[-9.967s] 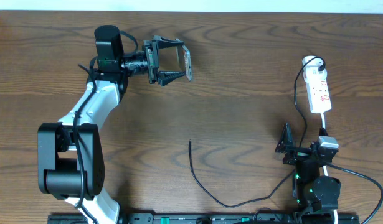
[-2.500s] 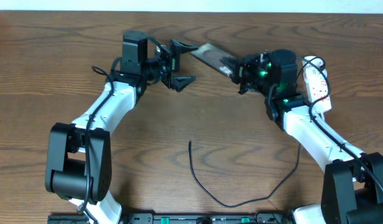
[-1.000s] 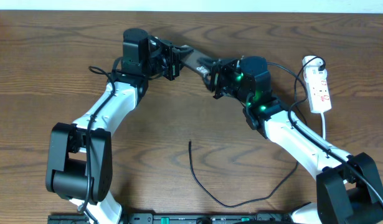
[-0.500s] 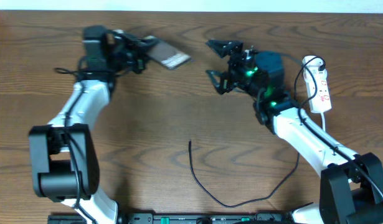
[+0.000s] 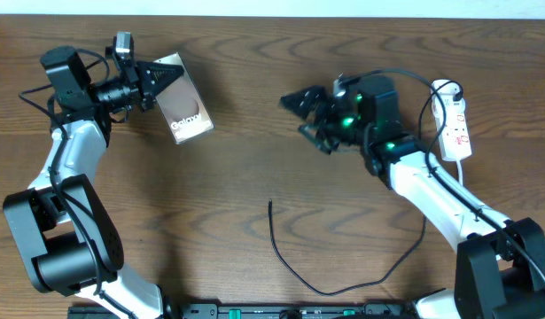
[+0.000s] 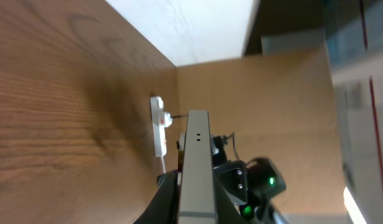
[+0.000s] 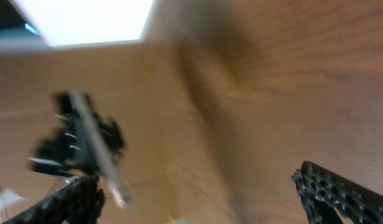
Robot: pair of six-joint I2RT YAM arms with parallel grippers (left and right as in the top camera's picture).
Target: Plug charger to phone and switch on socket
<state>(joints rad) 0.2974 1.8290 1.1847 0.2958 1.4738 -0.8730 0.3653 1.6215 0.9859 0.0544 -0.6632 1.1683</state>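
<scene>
The phone (image 5: 185,108), a pale silvery slab with a brownish oval and white "Galaxy" lettering, hangs tilted above the table at the upper left. My left gripper (image 5: 157,81) is shut on its upper corner. In the left wrist view the phone (image 6: 197,163) shows edge-on between the fingers. My right gripper (image 5: 307,116) stands open and empty right of centre, well apart from the phone; its view is blurred, with nothing between the fingers (image 7: 337,193). The charger (image 5: 285,259) lies loose on the table, its tip (image 5: 270,204) near the centre. The socket (image 5: 454,120) lies at the right edge.
The socket's white cord (image 5: 463,182) runs down past my right arm (image 5: 432,195). The charger's black cable loops along the front edge towards the right. In the left wrist view the socket (image 6: 157,126) and my right arm (image 6: 256,183) show beyond the phone.
My right gripper has let go of the phone and opened wide. My left arm has swung far to the left with the phone, which now shows its lettered face.
</scene>
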